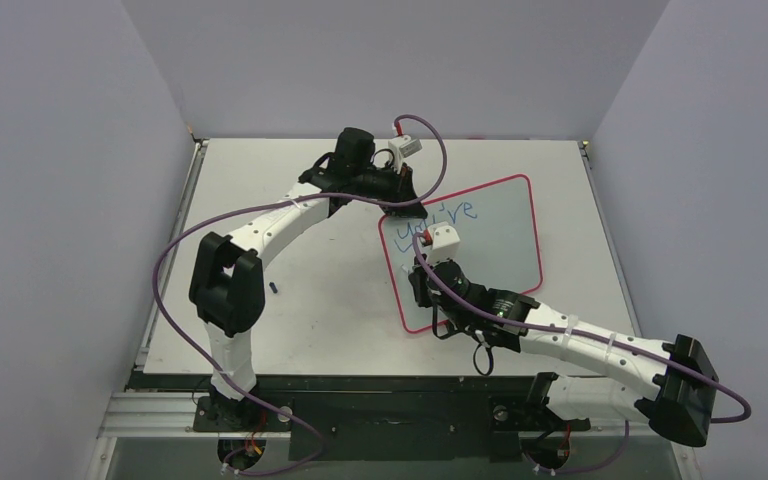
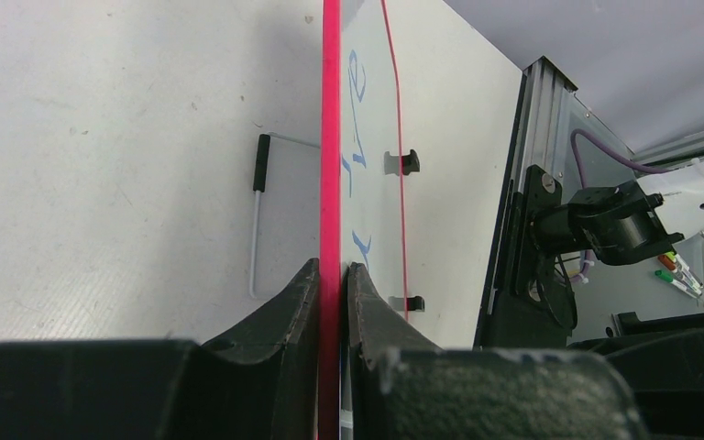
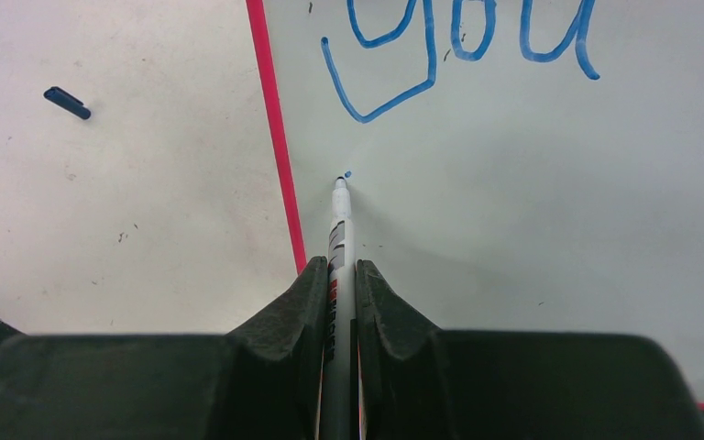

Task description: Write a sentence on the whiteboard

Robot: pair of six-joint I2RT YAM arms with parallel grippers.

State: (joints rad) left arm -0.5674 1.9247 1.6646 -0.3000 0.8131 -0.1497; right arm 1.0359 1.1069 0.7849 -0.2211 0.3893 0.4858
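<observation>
Sentence [image 3: 463,37]: blue handwritten lettering is seen ahead of the right gripper [image 3: 340,268]. "you" is legible, and 1 small blue dot is marked at the pen tip.
Whiteboard [image 1: 505,240]: this glossy white rectangular board with a thin pink-red frame is spread beneath the right gripper.
Marker pen [image 3: 339,220]: the white barrel is pointed forward from the right gripper, with its blue tip placed at the board just inside the frame.
Right gripper: it is closed on the marker pen's barrel.
Left gripper [image 2: 333,268]: it is clamped on the whiteboard's frame, with 1 finger on each face.
Cap [image 3: 67,103]: the small dark blue cap is laid on the pale grey table [image 1: 310,310], left of the right gripper.

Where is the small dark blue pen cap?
The cap lies on the grey table, left of the pink-framed whiteboard in the right wrist view, near the left arm.
</observation>
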